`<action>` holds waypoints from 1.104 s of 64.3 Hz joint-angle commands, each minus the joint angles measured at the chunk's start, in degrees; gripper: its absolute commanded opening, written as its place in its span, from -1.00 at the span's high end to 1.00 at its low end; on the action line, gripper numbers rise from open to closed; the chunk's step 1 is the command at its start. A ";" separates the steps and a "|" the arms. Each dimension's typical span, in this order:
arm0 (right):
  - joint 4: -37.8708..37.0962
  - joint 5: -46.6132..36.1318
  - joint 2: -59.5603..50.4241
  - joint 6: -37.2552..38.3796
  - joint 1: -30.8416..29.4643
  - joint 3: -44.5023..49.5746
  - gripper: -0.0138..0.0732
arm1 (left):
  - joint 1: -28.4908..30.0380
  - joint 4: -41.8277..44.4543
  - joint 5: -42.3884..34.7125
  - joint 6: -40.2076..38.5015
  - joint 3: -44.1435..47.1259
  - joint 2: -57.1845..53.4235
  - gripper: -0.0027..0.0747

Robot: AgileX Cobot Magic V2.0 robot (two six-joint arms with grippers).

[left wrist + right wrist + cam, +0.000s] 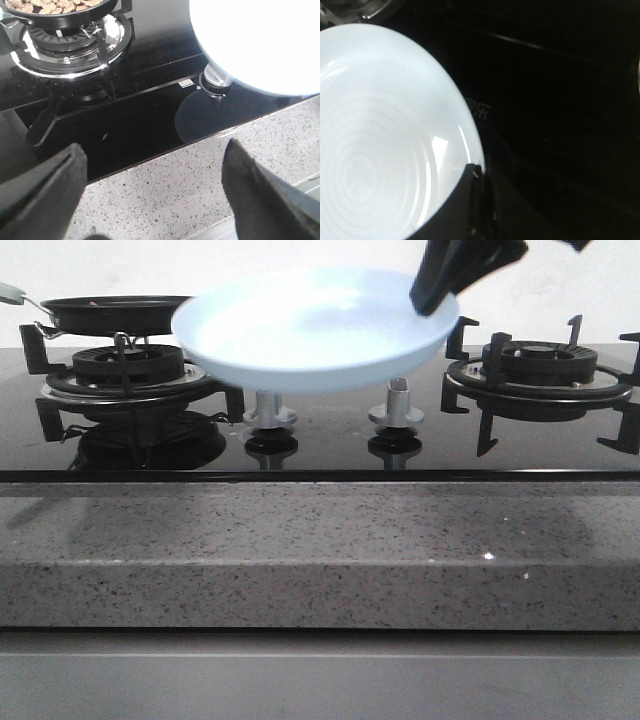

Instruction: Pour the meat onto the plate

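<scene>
right gripper [440, 290] pinching plate [310, 330] rim at 3 o'clock, airborne | left gripper [150, 195] spread, idle | meat [50, 5] in pan [115, 310] at plate's 9 o'clock, nearer left arm

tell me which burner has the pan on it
The left burner: the black pan holding the meat sits on its grate. The right burner stands bare.
</scene>
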 commanded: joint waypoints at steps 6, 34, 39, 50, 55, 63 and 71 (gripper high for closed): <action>1.42 -4.99 -1.51 -0.54 0.05 0.22 0.95 | -0.36 -0.70 -4.06 -0.05 -2.11 0.09 -0.50; -1.55 -2.99 0.53 -0.54 0.05 0.22 0.95 | -0.36 -0.70 -4.06 -0.05 -2.11 0.09 -0.50; -1.55 -2.94 0.53 -0.54 0.05 0.22 0.95 | -0.36 -0.70 -4.06 -0.05 -2.11 0.09 -0.50; -1.55 -2.94 0.53 -0.54 0.05 0.22 0.95 | -0.36 -0.70 -4.06 -0.05 -2.11 0.09 -0.50; -1.55 -2.94 0.53 -0.54 0.05 0.22 0.95 | -0.36 -0.70 -4.06 -0.05 -2.11 0.09 -0.50; -1.55 -2.94 0.53 -0.54 0.05 0.22 0.95 | -0.36 -0.49 -4.06 -0.05 -2.11 0.09 -0.50; -1.55 -2.94 0.53 -0.54 0.05 0.22 0.95 | -0.26 0.15 -4.06 -0.15 -2.46 0.09 -0.60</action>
